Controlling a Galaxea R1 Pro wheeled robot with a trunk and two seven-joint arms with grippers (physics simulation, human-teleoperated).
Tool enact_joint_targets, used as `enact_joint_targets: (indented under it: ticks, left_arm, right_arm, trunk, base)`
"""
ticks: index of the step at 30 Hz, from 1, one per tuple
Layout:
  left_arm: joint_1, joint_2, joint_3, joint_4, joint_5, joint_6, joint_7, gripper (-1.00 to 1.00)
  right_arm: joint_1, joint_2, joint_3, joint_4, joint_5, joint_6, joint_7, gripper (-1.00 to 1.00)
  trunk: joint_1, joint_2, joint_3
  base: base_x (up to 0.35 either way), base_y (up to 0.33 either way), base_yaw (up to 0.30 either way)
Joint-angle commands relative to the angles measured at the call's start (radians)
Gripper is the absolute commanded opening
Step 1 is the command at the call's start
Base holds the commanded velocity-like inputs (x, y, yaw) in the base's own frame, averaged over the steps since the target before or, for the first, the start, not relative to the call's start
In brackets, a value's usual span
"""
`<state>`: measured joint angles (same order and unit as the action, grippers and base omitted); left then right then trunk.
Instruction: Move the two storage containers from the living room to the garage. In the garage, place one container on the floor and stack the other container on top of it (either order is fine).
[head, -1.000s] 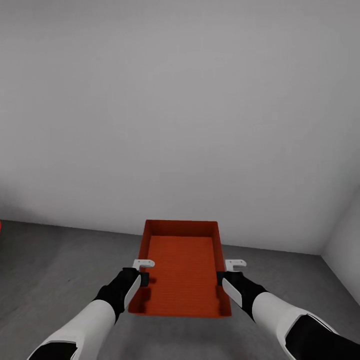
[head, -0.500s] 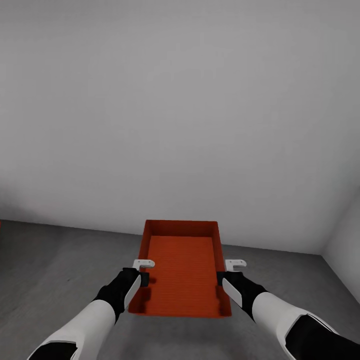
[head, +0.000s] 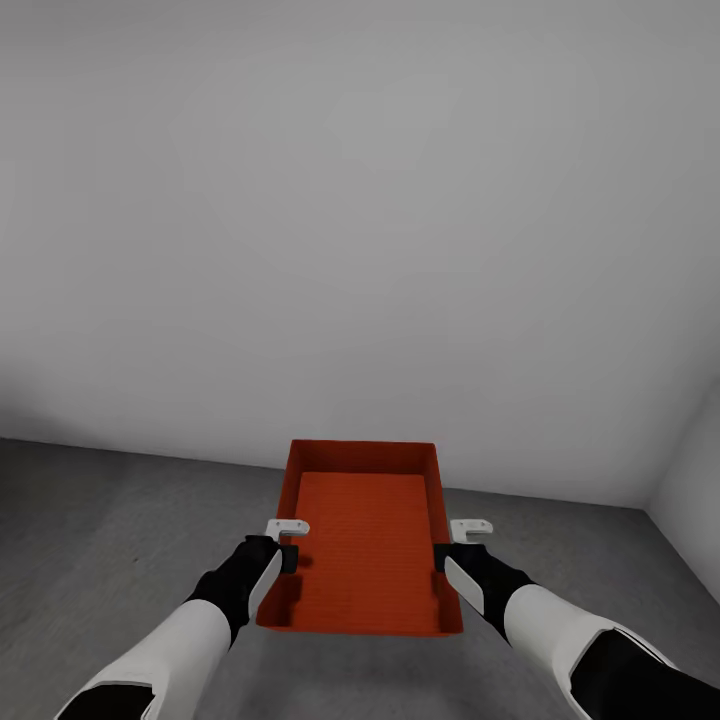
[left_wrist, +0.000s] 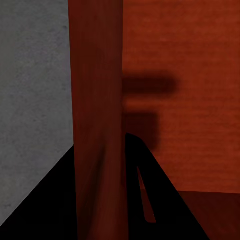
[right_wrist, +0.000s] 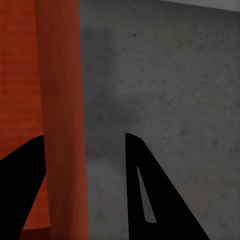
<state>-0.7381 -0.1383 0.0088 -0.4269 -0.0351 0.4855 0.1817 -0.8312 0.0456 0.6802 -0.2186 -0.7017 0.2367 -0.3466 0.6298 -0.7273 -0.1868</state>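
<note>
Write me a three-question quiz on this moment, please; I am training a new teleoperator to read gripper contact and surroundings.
1. True or false: the storage container has a lid on.
2. Which floor lies beneath it? A light wood planks, B dark grey concrete, C grey rug.
3. Fill in: the left gripper and right gripper each straddle one long side ____ of the container.

Key
1. False; it is open and empty.
2. B, the floor.
3. Wall; the right one's fingers sit apart, so its grasp is unconfirmed.

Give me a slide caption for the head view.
Both grippers, left and right, hold an orange-red container above the grey garage floor.
</note>
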Motion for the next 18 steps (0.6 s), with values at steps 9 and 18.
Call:
enact_joint_targets:
  ticks: [9,18]
  left_arm:
    - [0.0,-0.014,-0.004,0.014,0.017,0.004,0.004,-1.0]
    - [0.0,-0.012,-0.004,0.014,0.017,0.004,0.004,-1.0]
  right_arm:
    - [-0.002,0.0,-0.033,-0.044,0.033,0.007,-0.006,-1.0]
    - [-0.002,-0.001,-0.033,-0.044,0.033,0.007,-0.006,-1.0]
  trunk:
    - [0.035,-0.065,-0.031]
    - [0.069,-0.128,-0.074]
  base:
    - [0.0,0.0,0.0]
    - [0.0,0.0,0.0]
